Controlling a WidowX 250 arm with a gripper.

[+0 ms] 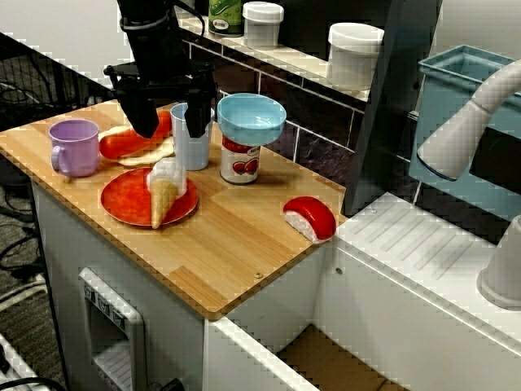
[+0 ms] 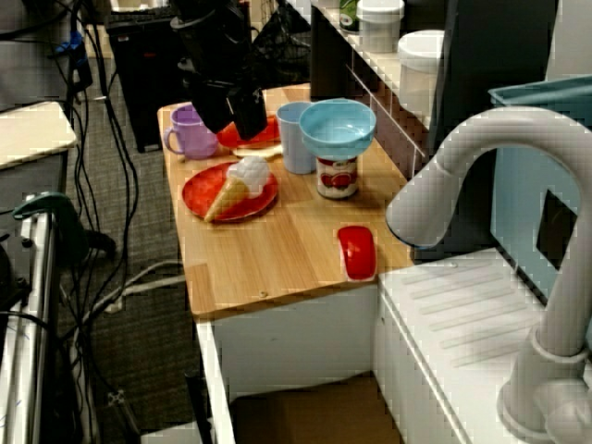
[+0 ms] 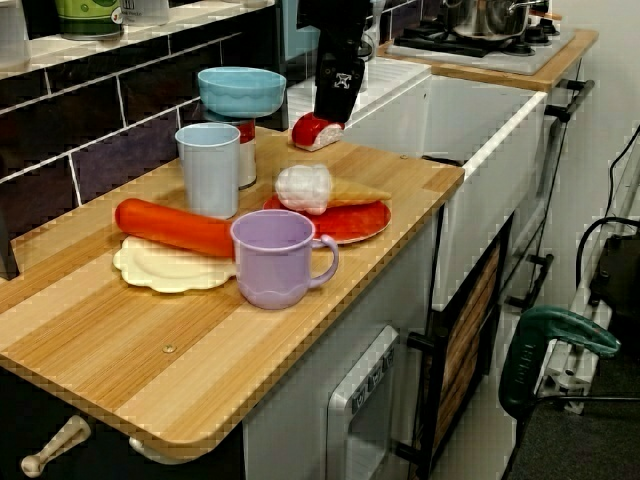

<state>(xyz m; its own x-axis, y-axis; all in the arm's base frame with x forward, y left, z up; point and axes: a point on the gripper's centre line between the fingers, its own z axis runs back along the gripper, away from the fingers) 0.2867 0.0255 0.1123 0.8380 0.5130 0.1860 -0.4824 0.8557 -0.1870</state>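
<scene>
In the front view my black gripper point(image 1: 172, 129) hangs open over the back of the wooden counter point(image 1: 220, 261), with nothing between its fingers. Just below and in front of it a toy ice cream cone point(image 1: 165, 191) lies on a red plate point(image 1: 122, 202). A light blue cup point(image 1: 193, 147) stands right behind one finger. An orange-red carrot-like piece point(image 1: 126, 144) on a cream plate point(image 3: 160, 268) lies at the other finger. The view along the counter shows the gripper point(image 2: 231, 122) above the cone point(image 2: 236, 180). In the low end view the gripper point(image 3: 335, 100) is behind the cone point(image 3: 315, 188).
A purple mug point(image 1: 75, 147) stands at the counter's left end. A blue bowl point(image 1: 251, 116) rests on a tomato can point(image 1: 240, 161) beside the cup. A red and white sushi piece point(image 1: 310, 218) lies near the right edge. A sink faucet point(image 2: 462, 176) and draining board point(image 1: 423, 244) lie beyond.
</scene>
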